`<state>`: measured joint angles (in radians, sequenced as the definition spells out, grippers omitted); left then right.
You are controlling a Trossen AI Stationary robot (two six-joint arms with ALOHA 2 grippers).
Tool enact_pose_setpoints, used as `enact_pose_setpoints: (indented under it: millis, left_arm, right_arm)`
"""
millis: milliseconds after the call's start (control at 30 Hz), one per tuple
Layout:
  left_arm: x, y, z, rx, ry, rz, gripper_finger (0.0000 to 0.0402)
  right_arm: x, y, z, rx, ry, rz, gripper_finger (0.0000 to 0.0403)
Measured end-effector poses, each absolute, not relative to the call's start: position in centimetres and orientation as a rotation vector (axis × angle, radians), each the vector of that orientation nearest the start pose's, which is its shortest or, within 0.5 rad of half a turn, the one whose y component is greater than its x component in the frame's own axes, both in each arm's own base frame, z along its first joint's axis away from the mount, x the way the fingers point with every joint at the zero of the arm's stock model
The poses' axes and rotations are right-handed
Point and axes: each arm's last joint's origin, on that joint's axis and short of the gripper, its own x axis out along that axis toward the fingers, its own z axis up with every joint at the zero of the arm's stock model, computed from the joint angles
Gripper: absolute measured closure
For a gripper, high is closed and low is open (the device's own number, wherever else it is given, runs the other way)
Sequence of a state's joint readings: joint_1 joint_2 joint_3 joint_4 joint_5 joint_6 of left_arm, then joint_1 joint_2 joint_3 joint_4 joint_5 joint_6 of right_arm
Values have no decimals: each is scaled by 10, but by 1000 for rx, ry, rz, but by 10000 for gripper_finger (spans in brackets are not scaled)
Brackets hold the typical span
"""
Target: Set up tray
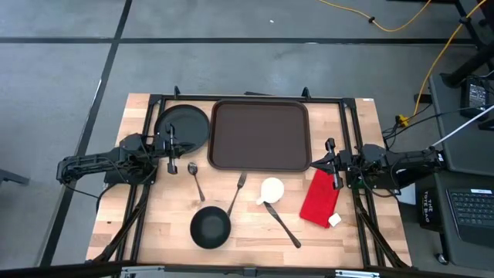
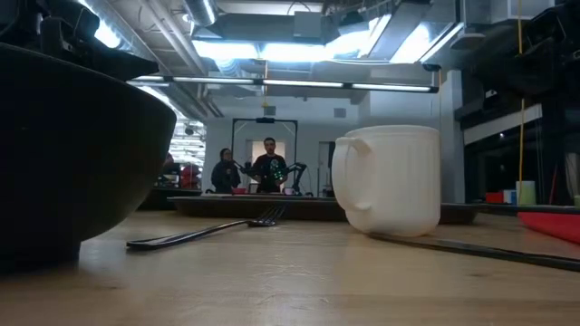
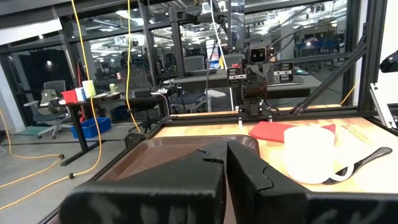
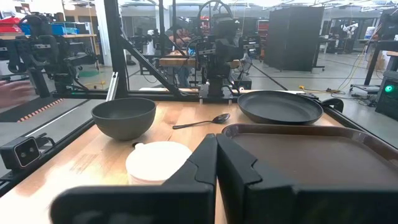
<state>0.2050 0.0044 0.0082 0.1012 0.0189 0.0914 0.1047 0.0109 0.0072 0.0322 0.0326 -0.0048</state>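
The tray (image 1: pixel 261 136) lies flat at the far middle of the table (image 1: pixel 154 224), with nothing on it, and its long side runs left to right. Just beside its left edge is a round black plate (image 1: pixel 182 129). The other things are nearer: a spoon (image 1: pixel 195 179), a fork (image 1: pixel 237 193), a dark bowl (image 1: pixel 210 229), a white mug (image 1: pixel 271 190) with a knife (image 1: pixel 284 225) by it, and a red napkin (image 1: pixel 319 198) at the right. The left gripper (image 1: pixel 170 144) waits at the left, near the plate, and the right gripper (image 1: pixel 333 164) waits at the right, close to the near right corner of the tray. On both grippers the fingers are pressed together and hold nothing — in each wrist view the two dark fingers (image 3: pixel 245 180) meet with no gap. In my judgement the setting up is not yet begun, because every dish is off the tray. The tray looks like stiff plastic, light for its size, and smooth, so it could slide on the wood when something pushes it. It is too wide for one gripper to span — the raised rim (image 4: pixel 261 129) is the only place to hold, best at the middle of a short side so it does not tilt. The mug and plate look breakable and should be put down softly.
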Motion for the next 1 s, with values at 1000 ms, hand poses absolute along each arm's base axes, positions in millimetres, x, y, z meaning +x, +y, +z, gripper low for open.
enact_pose_setpoints:
  millis: [1000]
  left_arm:
    - [95, 19, 176, 168, -90, 194, 396]
  right_arm:
    - [97, 5, 171, 30, -54, -91, 397]
